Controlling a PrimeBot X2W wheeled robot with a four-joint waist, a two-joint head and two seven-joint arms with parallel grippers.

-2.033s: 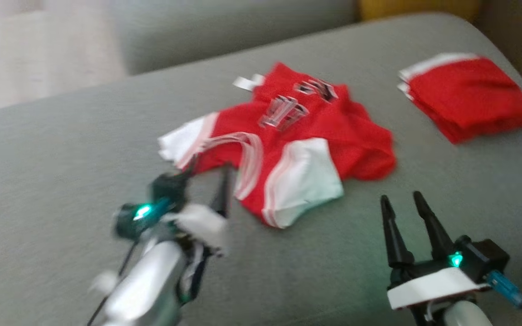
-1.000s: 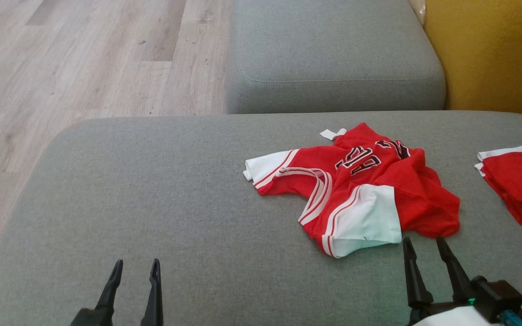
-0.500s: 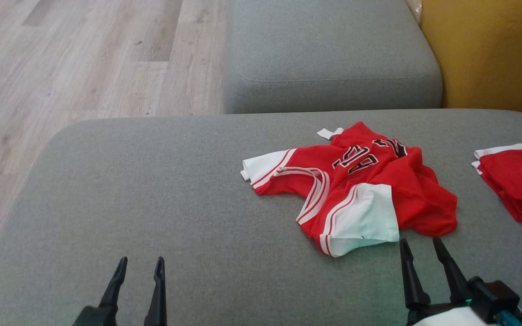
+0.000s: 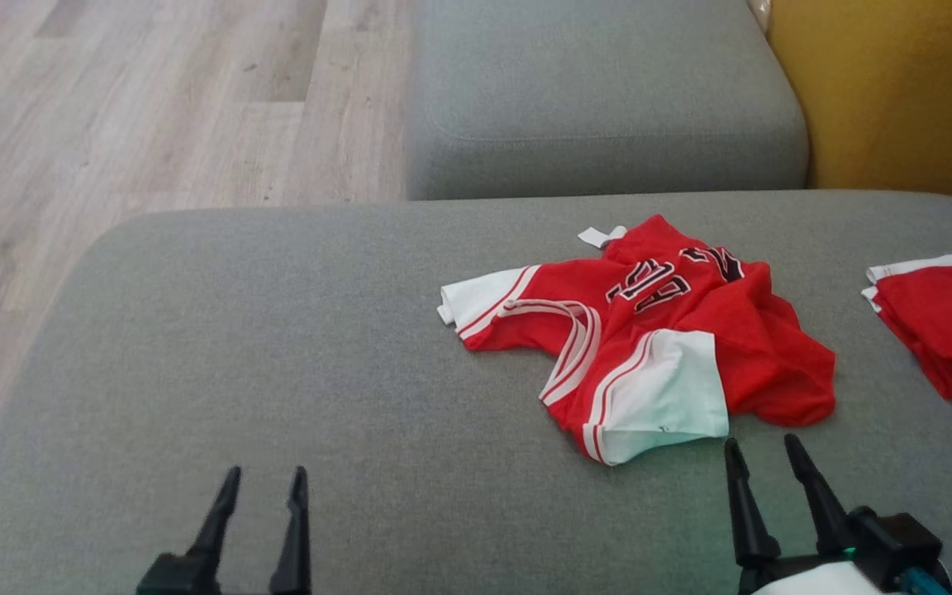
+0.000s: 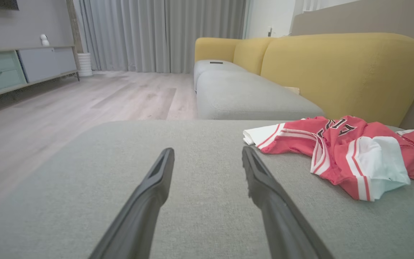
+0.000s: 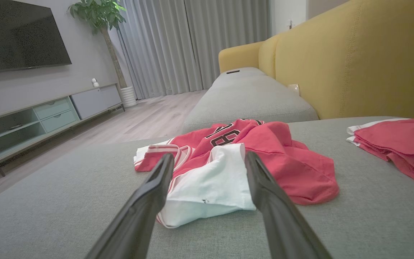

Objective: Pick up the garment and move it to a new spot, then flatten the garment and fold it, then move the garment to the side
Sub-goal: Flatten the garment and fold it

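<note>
A: Where's the garment (image 4: 695, 326)?
B: Crumpled on the grey cushion (image 4: 278, 347), just beyond the right gripper (image 4: 760, 443).
A: Jaws?
B: Both pairs apart, empty; the left gripper (image 4: 266, 473) sits well away from it

A grey seat cushion (image 4: 278, 372) is spread across the foreground, backed by a yellow backrest (image 6: 354, 61); pale wood floor (image 4: 154, 107) is laid out towards drawn grey curtains (image 6: 192, 43), and a dark television (image 6: 16, 36) is mounted above a low cabinet (image 6: 49, 115)
</note>
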